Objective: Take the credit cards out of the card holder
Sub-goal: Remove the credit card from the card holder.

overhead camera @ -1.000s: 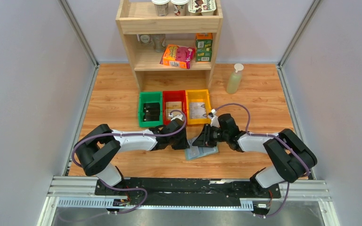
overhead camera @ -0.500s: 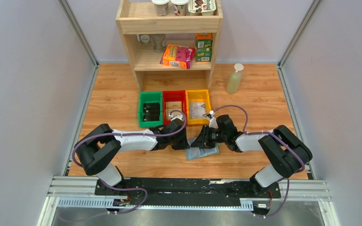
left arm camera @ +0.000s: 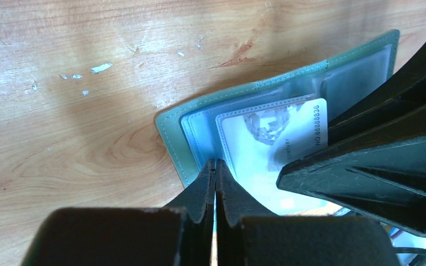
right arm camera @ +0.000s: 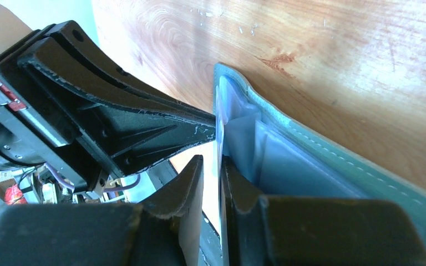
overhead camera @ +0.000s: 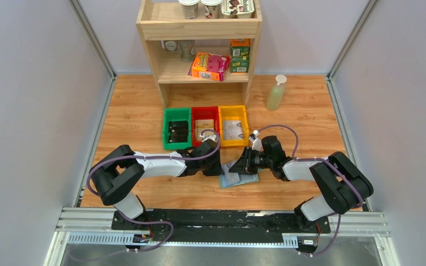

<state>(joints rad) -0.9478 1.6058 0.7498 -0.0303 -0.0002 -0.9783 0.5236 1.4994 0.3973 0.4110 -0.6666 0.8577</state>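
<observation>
The card holder (overhead camera: 239, 179) lies open on the wooden table between the two arms, grey-green outside (left arm camera: 172, 126) and pale blue inside (right arm camera: 305, 166). A white credit card (left arm camera: 266, 136) with printed numbers sticks part way out of a clear slot. My left gripper (left arm camera: 215, 165) is shut, its tips pressed down on the holder's left edge (overhead camera: 219, 169). My right gripper (right arm camera: 213, 162) straddles the card's thin edge (right arm camera: 220, 138). Its jaws stand narrowly apart, the card against the right finger with a gap to the left finger. Black cards lie in the green bin.
Green (overhead camera: 176, 128), red (overhead camera: 205, 125) and yellow (overhead camera: 233, 125) bins stand in a row just behind the holder. A wooden shelf (overhead camera: 199, 27) with boxes and cups rises behind them. A soap bottle (overhead camera: 276, 93) stands at the back right.
My right gripper's jaws have narrowed around the card edge, and the arm has shifted slightly to the right. The left gripper has stayed shut on the holder.
</observation>
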